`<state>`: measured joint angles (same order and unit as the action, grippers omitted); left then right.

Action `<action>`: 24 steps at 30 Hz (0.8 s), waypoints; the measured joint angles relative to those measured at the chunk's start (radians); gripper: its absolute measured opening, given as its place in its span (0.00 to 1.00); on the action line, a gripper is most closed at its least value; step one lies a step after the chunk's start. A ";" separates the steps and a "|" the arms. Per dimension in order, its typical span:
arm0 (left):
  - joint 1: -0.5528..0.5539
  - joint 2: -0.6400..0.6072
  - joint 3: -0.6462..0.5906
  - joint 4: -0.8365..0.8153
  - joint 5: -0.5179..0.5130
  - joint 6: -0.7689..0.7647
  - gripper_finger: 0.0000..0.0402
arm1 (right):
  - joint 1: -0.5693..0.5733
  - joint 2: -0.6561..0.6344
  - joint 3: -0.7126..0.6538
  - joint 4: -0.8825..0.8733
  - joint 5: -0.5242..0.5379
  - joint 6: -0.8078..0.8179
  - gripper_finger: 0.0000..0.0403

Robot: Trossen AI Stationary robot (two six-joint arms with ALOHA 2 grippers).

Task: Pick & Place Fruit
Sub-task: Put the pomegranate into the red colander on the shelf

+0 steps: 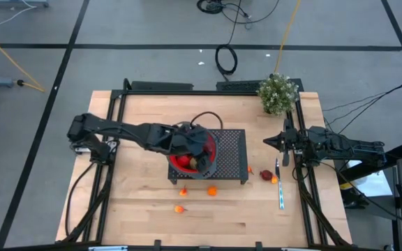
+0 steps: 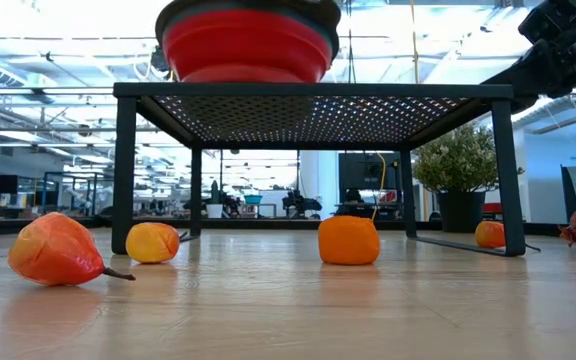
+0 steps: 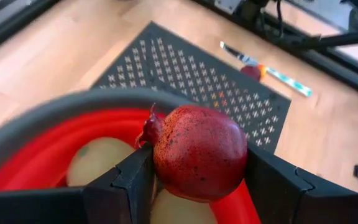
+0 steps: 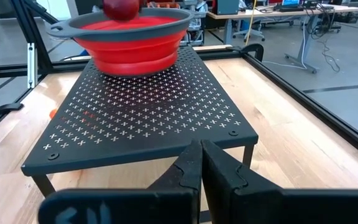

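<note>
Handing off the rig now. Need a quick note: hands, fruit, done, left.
Left hand: shut on the dark red fruit, held over the red bowl on the black rack.
Right hand: shut, empty, waiting at the table's right edge.
Done: two pale brown fruits in the bowl.
Left: release the red one; then the orange pieces on the table in front of the rack and a dark red one to its right.
</note>
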<state>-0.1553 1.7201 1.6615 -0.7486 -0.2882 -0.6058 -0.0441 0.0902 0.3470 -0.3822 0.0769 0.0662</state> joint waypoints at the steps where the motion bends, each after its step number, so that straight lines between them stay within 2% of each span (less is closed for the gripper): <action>1: 0.000 0.007 0.000 -0.005 0.004 -0.001 0.52 | 0.000 0.000 0.000 0.000 0.000 0.000 0.00; 24: -0.004 0.025 -0.001 -0.031 0.029 -0.072 0.52 | 0.000 0.000 0.000 -0.004 0.000 0.000 0.00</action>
<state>-0.1593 1.7454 1.6608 -0.7799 -0.2588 -0.6781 -0.0444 0.0898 0.3473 -0.3863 0.0769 0.0662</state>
